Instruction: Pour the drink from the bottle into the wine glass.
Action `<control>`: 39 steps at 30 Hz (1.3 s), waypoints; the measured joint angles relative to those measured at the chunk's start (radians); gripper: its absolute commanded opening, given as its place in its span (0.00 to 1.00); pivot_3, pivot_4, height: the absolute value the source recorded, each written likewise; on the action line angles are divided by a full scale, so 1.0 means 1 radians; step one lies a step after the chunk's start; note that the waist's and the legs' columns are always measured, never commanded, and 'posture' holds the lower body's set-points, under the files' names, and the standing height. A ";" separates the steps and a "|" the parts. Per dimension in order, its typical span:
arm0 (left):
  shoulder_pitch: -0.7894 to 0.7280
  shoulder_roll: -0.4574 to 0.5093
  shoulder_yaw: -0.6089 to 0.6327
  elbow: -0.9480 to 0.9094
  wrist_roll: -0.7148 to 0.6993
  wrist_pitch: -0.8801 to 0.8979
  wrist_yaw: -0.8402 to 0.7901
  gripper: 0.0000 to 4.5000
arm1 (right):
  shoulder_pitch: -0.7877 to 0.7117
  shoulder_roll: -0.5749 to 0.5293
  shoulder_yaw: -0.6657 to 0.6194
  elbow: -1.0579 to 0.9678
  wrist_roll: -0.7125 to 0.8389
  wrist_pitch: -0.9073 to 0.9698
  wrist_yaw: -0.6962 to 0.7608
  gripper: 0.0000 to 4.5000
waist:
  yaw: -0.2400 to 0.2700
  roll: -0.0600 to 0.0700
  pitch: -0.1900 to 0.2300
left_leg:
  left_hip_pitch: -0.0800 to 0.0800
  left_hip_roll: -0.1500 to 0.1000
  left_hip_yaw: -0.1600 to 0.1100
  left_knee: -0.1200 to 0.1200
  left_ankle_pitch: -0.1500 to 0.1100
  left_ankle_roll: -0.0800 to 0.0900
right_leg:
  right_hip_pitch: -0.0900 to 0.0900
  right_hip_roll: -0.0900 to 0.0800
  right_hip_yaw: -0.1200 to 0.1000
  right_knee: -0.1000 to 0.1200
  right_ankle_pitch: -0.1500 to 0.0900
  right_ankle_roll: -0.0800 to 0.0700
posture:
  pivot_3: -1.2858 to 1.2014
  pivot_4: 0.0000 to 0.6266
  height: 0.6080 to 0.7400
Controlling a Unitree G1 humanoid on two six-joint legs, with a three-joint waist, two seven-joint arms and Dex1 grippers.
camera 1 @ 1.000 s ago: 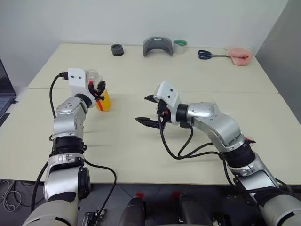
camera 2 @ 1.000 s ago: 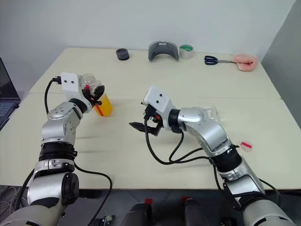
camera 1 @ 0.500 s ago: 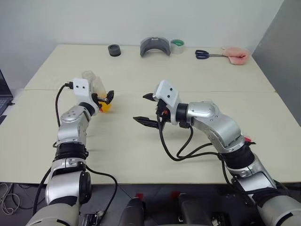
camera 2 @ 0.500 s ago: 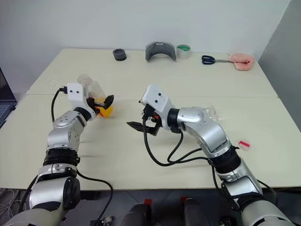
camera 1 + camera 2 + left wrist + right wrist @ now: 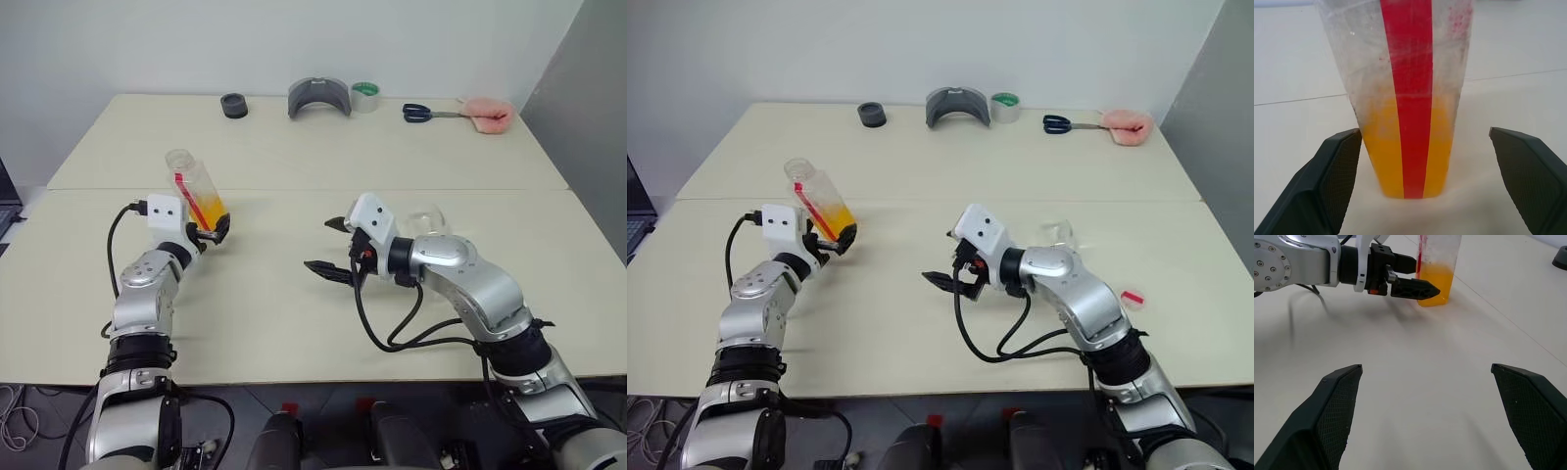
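Observation:
The bottle [image 5: 196, 188] stands on the table at the left, clear with a red stripe. The drink [image 5: 1383, 161], an orange liquid, fills its lower part. My left gripper [image 5: 1425, 131] is open with one finger on each side of the bottle's base, not touching it. Out in the middle of the table my right gripper [image 5: 318, 245] is open and empty, pointing toward the bottle. The wine glass [image 5: 1058, 233] lies on its side just behind my right forearm, partly hidden by it.
Along the far edge lie a black round object [image 5: 233, 105], a grey curved piece [image 5: 319, 96], a tape roll [image 5: 365, 95], scissors [image 5: 426, 113] and a pink object [image 5: 487, 113]. A small pink item [image 5: 1132, 297] lies at the right. A seam [image 5: 294, 190] crosses the table.
My left gripper opened, let go of the bottle and drew back and down; the bottle stays on the table. My right gripper shifted right and lower.

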 measured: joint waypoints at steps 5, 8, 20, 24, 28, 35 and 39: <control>0.159 0.015 0.003 -0.151 -0.030 0.027 -0.041 0.99 | 0.095 -0.056 -0.016 -0.069 0.011 0.032 0.002 1.00 | -0.001 0.000 0.000 | 0.000 0.001 0.000 0.000 -0.001 0.001 | 0.000 0.000 0.001 0.000 0.000 0.000 | 0.52 0.24 1.00; 0.253 0.025 0.008 -0.248 -0.064 0.074 -0.076 0.99 | 0.130 -0.068 -0.078 -0.128 0.047 0.078 -0.005 1.00 | 0.000 0.000 0.000 | 0.000 0.001 -0.001 0.000 -0.001 0.001 | 0.000 0.000 0.001 0.000 0.000 0.000 | 0.52 0.24 1.00; 0.261 0.130 -0.214 -0.546 -0.107 0.124 -0.381 0.99 | 0.062 -0.161 -0.412 -0.189 0.153 0.426 -0.220 1.00 | 0.021 0.000 0.000 | 0.000 -0.001 0.002 0.000 -0.001 0.001 | 0.002 0.000 0.001 -0.002 0.000 0.000 | 0.52 0.24 1.00; 0.162 0.146 -0.323 -0.549 -0.085 0.062 -0.505 0.99 | -0.001 -0.229 -0.451 -0.106 0.154 0.589 -0.257 1.00 | 0.013 0.000 0.000 | 0.001 0.001 0.005 -0.002 -0.001 0.002 | 0.002 0.001 0.003 -0.001 0.000 0.000 | 0.52 0.24 1.00; 0.108 0.147 -0.405 -0.532 -0.055 -0.020 -0.606 0.99 | -0.041 -0.290 -0.450 -0.033 0.155 0.684 -0.255 1.00 | 0.006 0.000 0.000 | 0.002 0.001 0.006 -0.002 -0.001 0.002 | 0.002 0.002 0.003 -0.001 0.000 0.000 | 0.52 0.24 1.00; 0.025 0.142 -0.471 -0.419 -0.010 -0.171 -0.744 0.99 | -0.139 -0.345 -0.406 0.087 0.230 0.881 -0.178 1.00 | 0.003 0.001 0.000 | 0.001 0.001 0.006 -0.001 -0.002 0.003 | 0.002 0.002 0.003 -0.001 0.000 0.000 | 0.52 0.24 1.00; 0.013 0.132 -0.484 -0.383 0.003 -0.219 -0.771 0.99 | -0.168 -0.351 -0.350 0.174 0.256 0.892 -0.166 1.00 | 0.003 0.001 0.000 | 0.001 0.001 0.006 -0.001 -0.002 0.004 | 0.002 0.002 0.003 -0.001 0.000 0.000 | 0.52 0.24 1.00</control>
